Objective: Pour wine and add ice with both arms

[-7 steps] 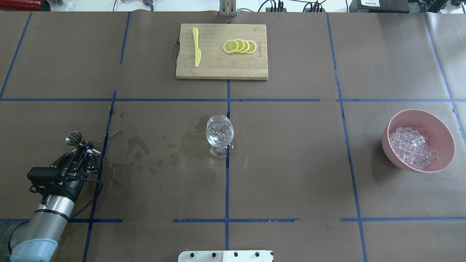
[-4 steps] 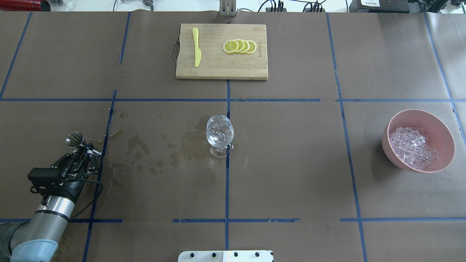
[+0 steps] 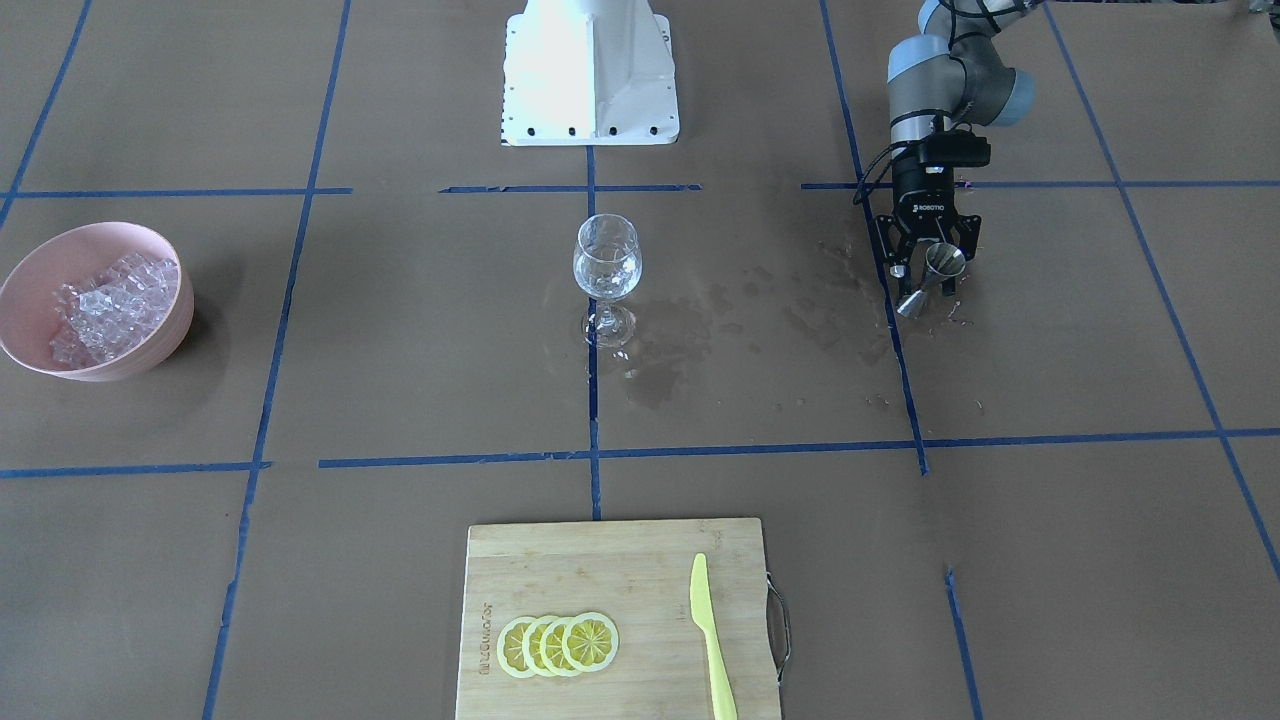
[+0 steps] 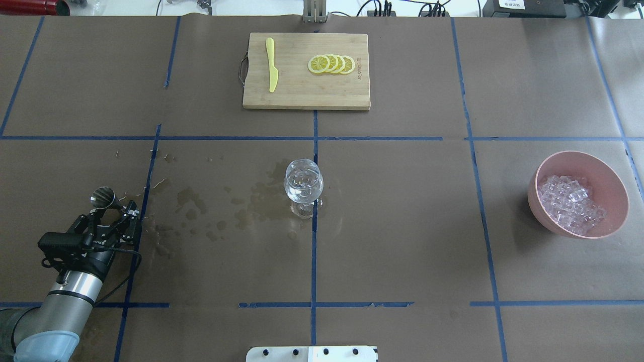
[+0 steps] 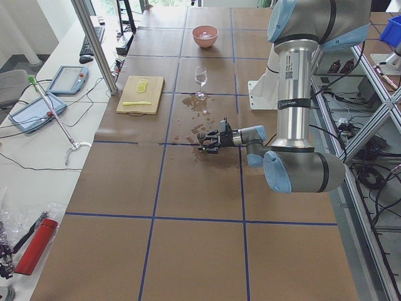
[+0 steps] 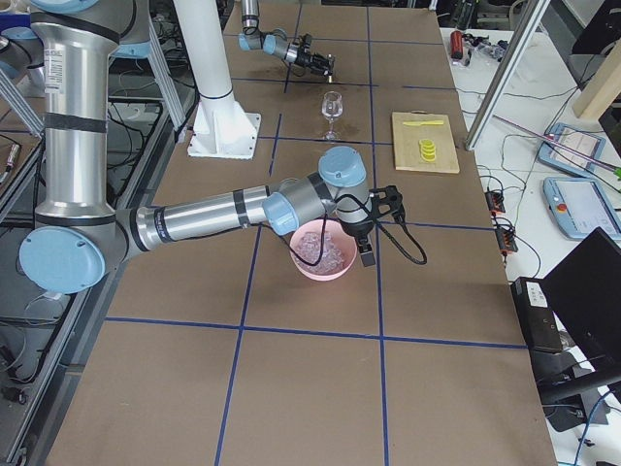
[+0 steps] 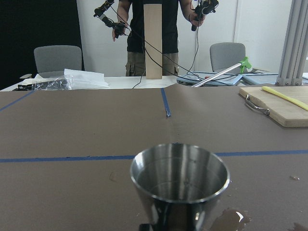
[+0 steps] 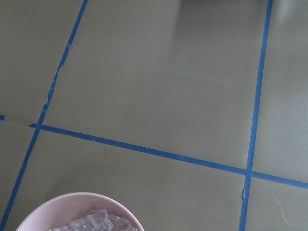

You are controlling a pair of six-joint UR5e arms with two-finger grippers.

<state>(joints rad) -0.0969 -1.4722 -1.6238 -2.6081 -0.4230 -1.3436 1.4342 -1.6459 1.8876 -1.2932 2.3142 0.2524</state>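
- Wine: a faint clear liquid low in the wine glass. The glass stands upright on a blue tape line, well off to the left gripper's right.
- Left gripper: low over the brown paper and held level. The jaws look spread, one finger on each side of the waist of a steel jigger, with no firm pinch visible.
- The jigger is upright, mouth up, right at that gripper's tips. It fills the bottom centre of the left wrist view.
- Dark wet stains lie between the left gripper and the glass. The nearest spots are just beside the gripper's right.
- Ice: a glittery heap in the pink bowl, far to the left gripper's right, past the glass.
- Right gripper: points down over the bowl's rim, with the ice just beside and below it. It is seen only from the side, but its jaws are wide open. The right wrist view catches only the bowl's edge and some ice at its bottom.
- Cutting board: well ahead and to the right of the left gripper. It carries lemon slices and a yellow knife, apart from each other.
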